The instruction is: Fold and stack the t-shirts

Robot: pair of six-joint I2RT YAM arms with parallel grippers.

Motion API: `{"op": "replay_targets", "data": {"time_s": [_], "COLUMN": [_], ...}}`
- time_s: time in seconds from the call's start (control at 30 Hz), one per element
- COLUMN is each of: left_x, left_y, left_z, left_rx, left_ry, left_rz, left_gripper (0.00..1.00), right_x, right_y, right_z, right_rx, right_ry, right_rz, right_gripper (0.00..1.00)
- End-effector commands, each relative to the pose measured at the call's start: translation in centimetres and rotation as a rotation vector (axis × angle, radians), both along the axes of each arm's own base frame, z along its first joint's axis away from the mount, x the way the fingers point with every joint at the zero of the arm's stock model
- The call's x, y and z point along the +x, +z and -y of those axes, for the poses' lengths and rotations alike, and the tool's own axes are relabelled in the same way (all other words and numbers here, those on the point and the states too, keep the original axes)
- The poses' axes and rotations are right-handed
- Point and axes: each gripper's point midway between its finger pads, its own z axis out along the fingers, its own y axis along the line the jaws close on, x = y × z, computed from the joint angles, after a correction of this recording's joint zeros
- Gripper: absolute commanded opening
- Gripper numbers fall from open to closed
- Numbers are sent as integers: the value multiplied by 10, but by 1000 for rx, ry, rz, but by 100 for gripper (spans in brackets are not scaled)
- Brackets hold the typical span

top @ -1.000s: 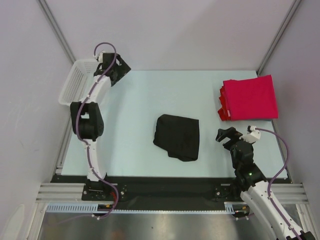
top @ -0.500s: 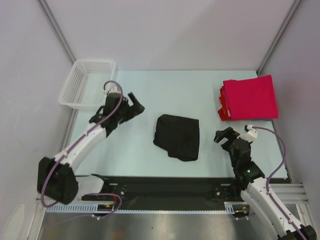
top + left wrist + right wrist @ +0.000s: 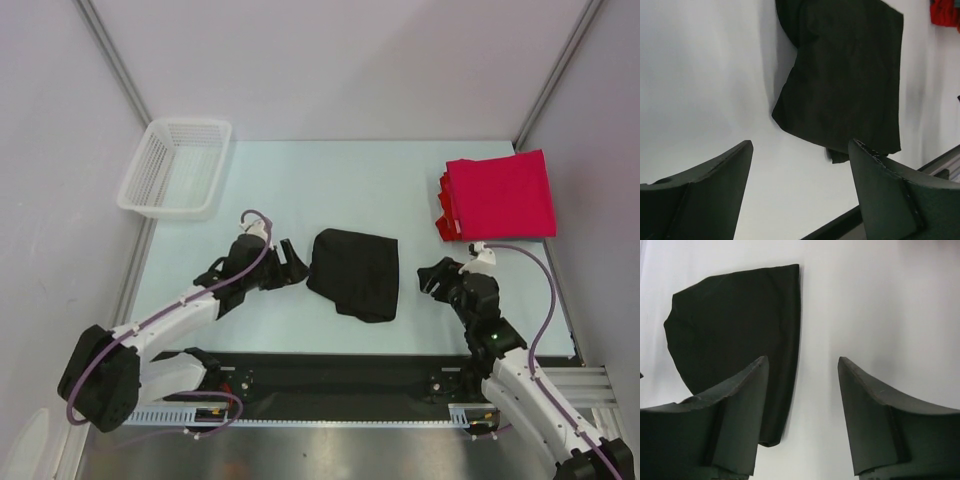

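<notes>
A black t-shirt [image 3: 354, 272], roughly folded, lies in the middle of the pale table [image 3: 300, 190]. It also shows in the left wrist view [image 3: 845, 75] and in the right wrist view [image 3: 735, 335]. A stack of folded red t-shirts [image 3: 497, 195] lies at the back right; a red corner [image 3: 946, 12] shows in the left wrist view. My left gripper [image 3: 293, 262] is open and empty just left of the black shirt. My right gripper [image 3: 433, 276] is open and empty just right of it. Neither touches the cloth.
A white mesh basket [image 3: 176, 166] stands at the back left corner. The table's black front rail [image 3: 330, 370] runs along the near edge. Grey walls close in both sides.
My left arm swung from the basket at the back left down to the black shirt's left side. My right gripper moved a little left, toward the shirt's right edge.
</notes>
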Motion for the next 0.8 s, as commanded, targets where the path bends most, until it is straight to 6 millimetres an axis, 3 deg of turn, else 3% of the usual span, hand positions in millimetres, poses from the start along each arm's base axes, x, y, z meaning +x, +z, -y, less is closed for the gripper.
{"op": "replay_targets", "data": {"time_s": [0.0,0.1,0.17,0.27,0.3,0.4,0.43,0.53,0.57,0.6,0.7,0.73,0.77], "left_x": [14,24,33,45,51,53,55,57,60,60,64,63,64], "left_y": [4,-6,-17,-33,-29,-42,-44,-40,-30,-25,24,45,79], "left_z": [13,21,32,47,54,66,70,88,94,97,108,113,129], "left_rx": [21,59,106,148,143,155,155,129,112,100,41,17,-20], "left_ry": [-28,-50,-86,-124,-132,-163,-173,-221,-231,-233,-240,-253,-279], "left_rz": [55,37,23,-9,-4,-35,-38,-39,-24,-22,59,90,146], "left_gripper": [83,75,63,56,54,48,44,12,0,0,0,0,0], "right_x": [6,5,5,4,4,3,4,4,4,5,6,6,6], "right_y": [32,32,33,35,34,34,35,34,34,35,35,35,35], "right_z": [-19,-23,-23,-24,-24,-24,-24,-23,-23,-22,-21,-21,-20], "right_rx": [-4,-7,-10,-10,-13,-12,-14,-17,-19,-20,-23,-24,-25], "right_ry": [114,141,144,152,153,155,153,154,153,147,140,139,136], "right_rz": [92,91,95,105,104,106,108,107,107,109,110,108,109], "right_gripper": [61,59,59,59,58,58,57,54,51,51,51,51,51]}}
